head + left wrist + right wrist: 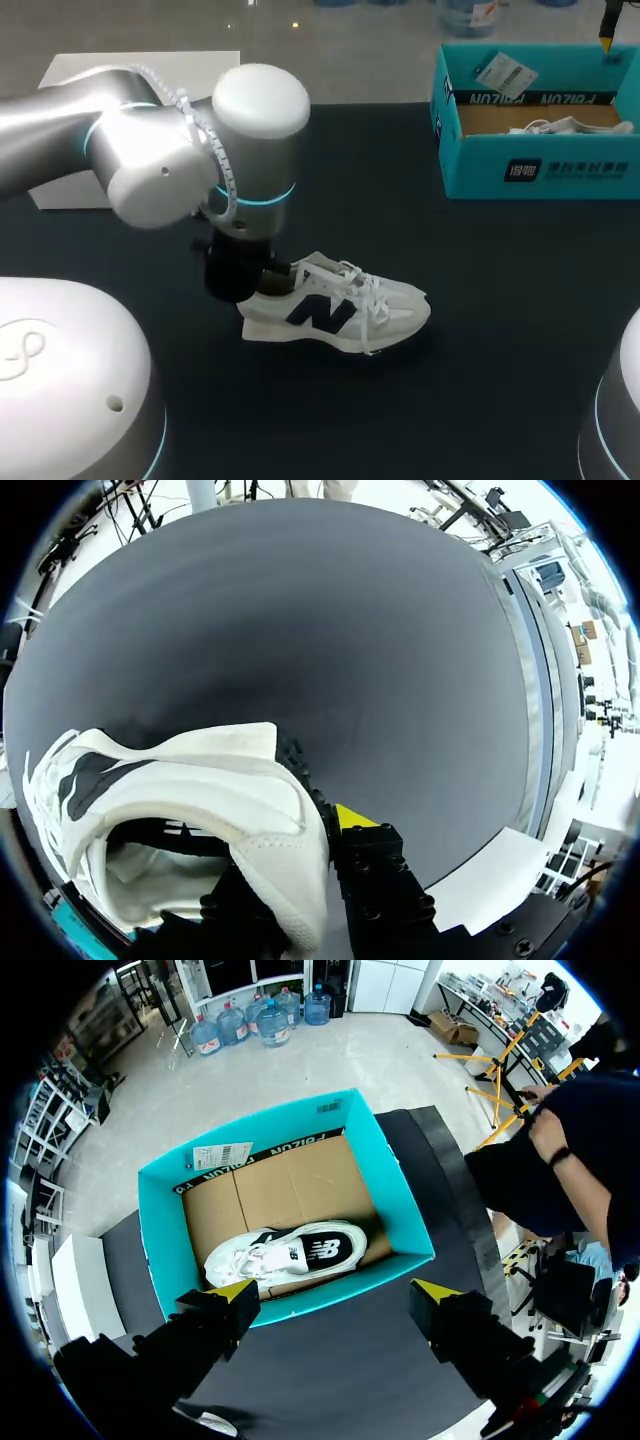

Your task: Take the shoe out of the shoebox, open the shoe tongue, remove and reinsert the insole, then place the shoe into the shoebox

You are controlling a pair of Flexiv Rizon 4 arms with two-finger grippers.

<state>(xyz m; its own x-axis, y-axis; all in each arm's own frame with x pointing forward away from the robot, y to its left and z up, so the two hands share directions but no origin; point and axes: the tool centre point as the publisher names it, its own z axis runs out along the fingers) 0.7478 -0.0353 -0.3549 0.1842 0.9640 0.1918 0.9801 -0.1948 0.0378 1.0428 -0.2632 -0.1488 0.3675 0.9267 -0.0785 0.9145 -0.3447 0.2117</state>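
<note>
**Left gripper** [300, 835]: clenched on the heel of the shoe [180, 780]. In the left wrist view the heel wall was seen pinched between the two fingers. The outer finger [375, 880] was pressed to the outside of the heel with its yellow tip showing. The inner one was sunk in the shoe's opening, its tip hidden. In the head view the left gripper [240, 280] was largely masked by the arm's own wrist, and only a dark body at the heel could be made out.

**Shoe** [340, 305]: white with a dark mark on its side, held just above the dark table [480, 320], near its middle. Its toe was turned toward the right arm's side and its laces hung loose. The whole shoe was given only by the head view. The left wrist view showed the heel collar, the inside, the dark mark and the laces.

**Right gripper** [335, 1295]: released, fingers spread wide, nothing held between them. It was positioned above the shoebox [160, 1220], over the wall nearest it. In the head view only one yellow tip of the right gripper [607, 35] was caught, at the far right corner above the box, and its spread could not be judged there.

**Shoebox** [540, 165]: teal, open, at the table's far right, well apart from the shoe. A second shoe [285, 1252] was seen upright on its sole on the cardboard floor in the right wrist view. In the head view only a sliver of the second shoe [570, 127] showed above the wall. A white tag [222, 1155] was noted on the box's far rim.
</note>
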